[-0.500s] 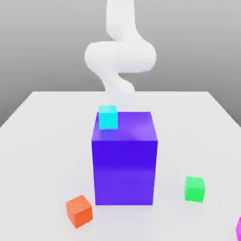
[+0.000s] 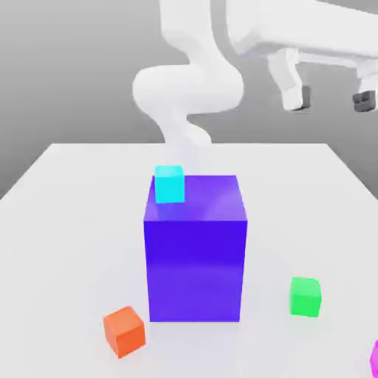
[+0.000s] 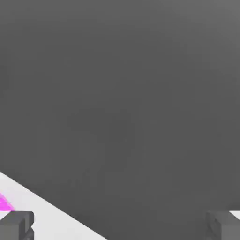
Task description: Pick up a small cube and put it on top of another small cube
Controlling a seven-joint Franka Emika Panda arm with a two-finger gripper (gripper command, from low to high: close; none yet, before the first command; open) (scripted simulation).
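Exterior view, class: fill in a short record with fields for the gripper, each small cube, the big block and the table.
gripper: open, empty, high above the table
pink cube: on the table, at the exterior view's lower right edge
green cube: on the table, right of the block
cyan cube: on top of the blue-purple block
orange cube: on the table, near the block's left corner
table: white

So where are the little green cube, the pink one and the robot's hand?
green cube (image 2: 305,297): exterior view, on its front face.
pink cube (image 2: 374,359): exterior view, on the sliver at the picture's edge.
hand (image 2: 330,97): exterior view, midway between its two open fingertips.
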